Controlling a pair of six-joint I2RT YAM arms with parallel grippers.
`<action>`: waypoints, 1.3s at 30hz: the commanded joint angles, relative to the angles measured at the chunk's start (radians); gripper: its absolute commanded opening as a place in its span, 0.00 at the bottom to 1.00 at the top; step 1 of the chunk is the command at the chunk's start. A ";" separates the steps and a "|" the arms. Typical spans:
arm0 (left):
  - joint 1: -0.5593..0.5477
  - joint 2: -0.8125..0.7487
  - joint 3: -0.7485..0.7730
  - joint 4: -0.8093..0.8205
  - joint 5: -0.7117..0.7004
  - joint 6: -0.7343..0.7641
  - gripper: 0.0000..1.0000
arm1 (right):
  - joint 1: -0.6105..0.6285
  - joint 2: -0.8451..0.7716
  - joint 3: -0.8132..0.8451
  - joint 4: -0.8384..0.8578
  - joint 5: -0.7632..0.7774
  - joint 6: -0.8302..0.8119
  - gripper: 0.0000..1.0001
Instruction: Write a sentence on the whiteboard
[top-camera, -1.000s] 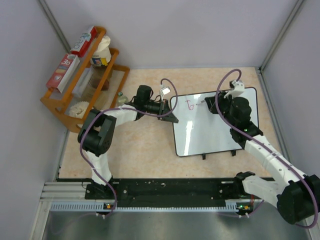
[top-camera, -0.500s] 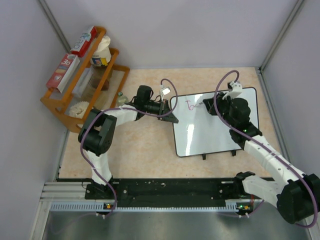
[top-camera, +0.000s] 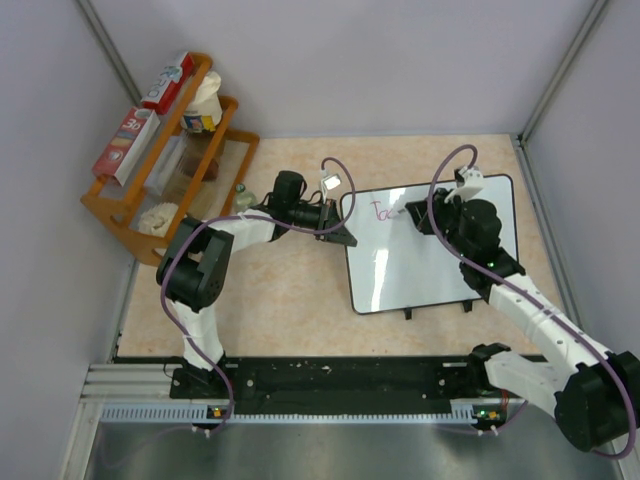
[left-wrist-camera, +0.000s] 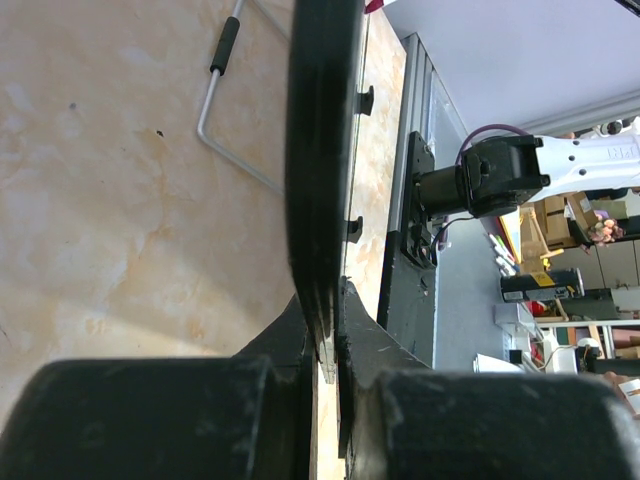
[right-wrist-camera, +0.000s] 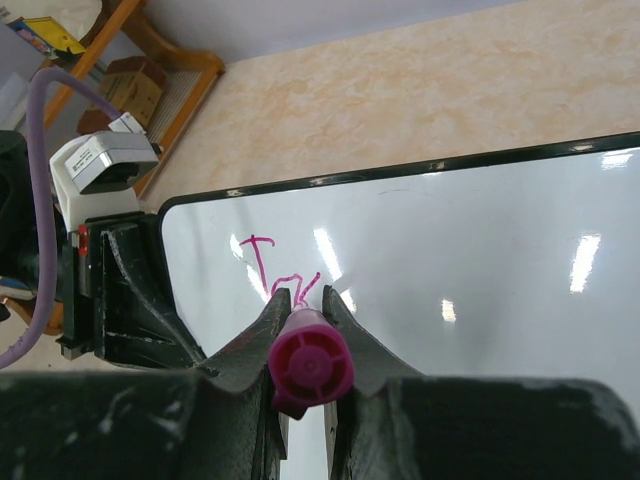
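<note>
The right claw (top-camera: 408, 207) is clamped on a pink-magenta marker pen (right-wrist-camera: 310, 367). In the right wrist view the capless butt end faces the camera between the two black fingers (right-wrist-camera: 352, 345). The barrel runs straight away from us toward the board, and the fingers hide the tip, so we cannot tell whether it touches. The left claw (top-camera: 345, 233) is closed on the left edge of the glossy white rectangular whiteboard with a thin black frame (top-camera: 430, 265). In the left wrist view its jaws pinch that black frame (left-wrist-camera: 320, 150) edge-on.

The whiteboard stands propped at a tilt on the right half of the beige marbled tabletop (top-camera: 290, 290). Its long axis runs left to right, the right end turned slightly toward the far side. Two small black feet (top-camera: 407, 313) stick out from its near edge.

The thin pink-magenta cursive writing (top-camera: 383, 210) sits in the far-left corner. It is only a "T" and a few following strokes, and it reads left to right.

A bent wire rod with a black sleeve (left-wrist-camera: 215, 95) lies on the table just beside the board's edge. An orange wooden rack (top-camera: 130, 215) holding boxes and jars stands well apart at the far left. The right arm reaches over the board's right part, and purple cables (top-camera: 335, 165) loop above both wrists.
</note>
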 joint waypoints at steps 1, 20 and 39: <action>-0.026 0.015 -0.016 -0.018 0.004 0.047 0.00 | -0.010 -0.021 -0.013 -0.034 0.037 -0.038 0.00; -0.026 0.012 -0.021 -0.016 0.005 0.049 0.00 | -0.012 -0.055 0.032 -0.008 0.083 -0.024 0.00; -0.026 0.015 -0.022 -0.016 0.007 0.050 0.00 | -0.012 0.032 0.147 0.035 0.087 -0.019 0.00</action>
